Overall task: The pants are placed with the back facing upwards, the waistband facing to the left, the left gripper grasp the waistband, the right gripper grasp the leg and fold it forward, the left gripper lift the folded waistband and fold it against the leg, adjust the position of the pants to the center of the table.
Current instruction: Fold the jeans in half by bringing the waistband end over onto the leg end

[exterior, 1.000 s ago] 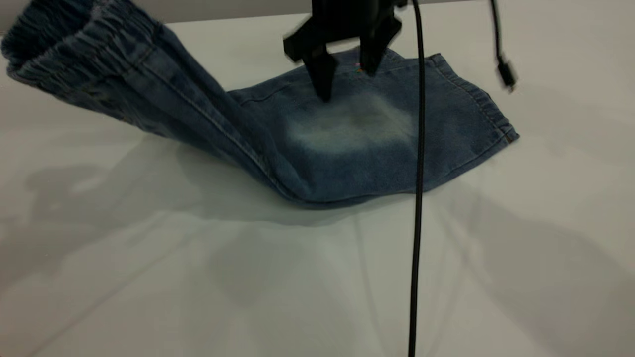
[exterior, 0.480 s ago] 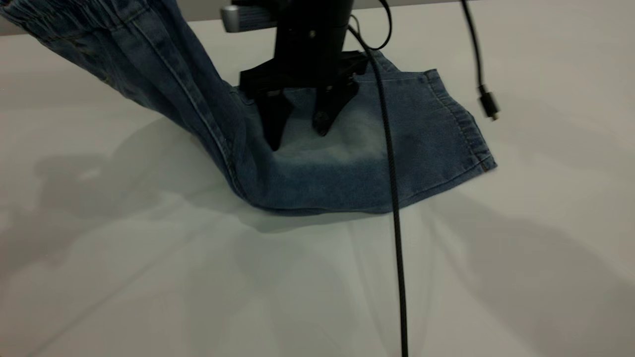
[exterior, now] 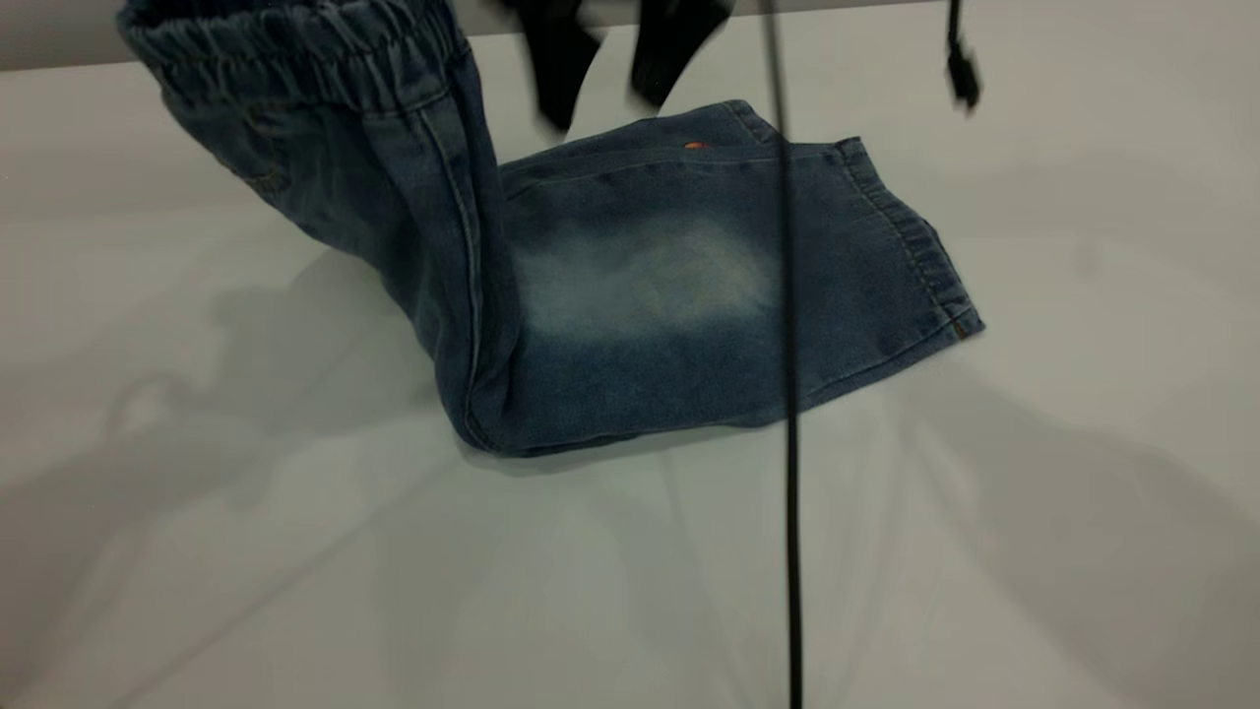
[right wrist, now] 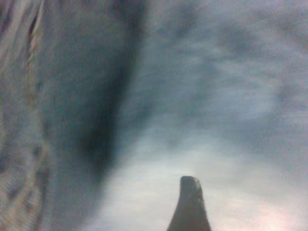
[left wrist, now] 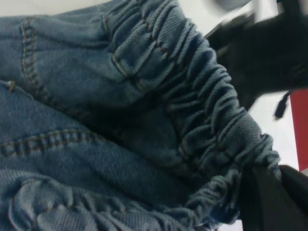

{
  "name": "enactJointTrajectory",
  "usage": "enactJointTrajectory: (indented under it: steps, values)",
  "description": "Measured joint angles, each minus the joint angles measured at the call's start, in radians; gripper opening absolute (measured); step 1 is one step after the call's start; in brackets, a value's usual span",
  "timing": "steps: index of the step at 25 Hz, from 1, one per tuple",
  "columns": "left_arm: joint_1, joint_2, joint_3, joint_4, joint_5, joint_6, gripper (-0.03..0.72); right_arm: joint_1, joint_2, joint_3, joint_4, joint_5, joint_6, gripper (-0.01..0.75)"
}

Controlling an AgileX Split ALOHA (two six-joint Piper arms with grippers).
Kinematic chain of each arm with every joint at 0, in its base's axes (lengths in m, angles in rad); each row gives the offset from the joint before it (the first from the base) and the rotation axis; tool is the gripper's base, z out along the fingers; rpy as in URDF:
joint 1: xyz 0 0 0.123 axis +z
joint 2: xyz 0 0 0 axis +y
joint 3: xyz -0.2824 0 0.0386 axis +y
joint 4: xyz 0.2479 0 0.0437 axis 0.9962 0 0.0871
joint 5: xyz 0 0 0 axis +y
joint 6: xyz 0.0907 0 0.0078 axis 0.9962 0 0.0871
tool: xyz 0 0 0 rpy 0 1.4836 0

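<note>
With the left gripper [left wrist: 269, 202] clamped on the waistband [exterior: 295, 39] raised over the table's [exterior: 246, 591] far left, it should lay the pants [exterior: 630, 295] flat over the leg [exterior: 689, 286], once the right gripper [exterior: 615, 64], fingers apart, clears.

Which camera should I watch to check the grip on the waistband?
The left wrist view: the waistband fills it, with the left gripper's finger at its edge. The exterior view shows the waistband lifted, grip cropped. The right wrist view shows only blurred denim and the right gripper's fingertip.
</note>
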Motion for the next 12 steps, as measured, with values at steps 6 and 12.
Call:
enactJointTrajectory:
  steps: [6, 12]
  values:
    - [-0.075, 0.096, -0.101, 0.002, -0.016, 0.004, 0.051, -0.108, -0.064, -0.126, -0.069, 0.004, 0.015, 0.473]
    - [-0.177, 0.267, -0.234, 0.002, -0.014, 0.031, 0.051, -0.229, -0.147, -0.130, -0.077, 0.003, 0.016, 0.474]
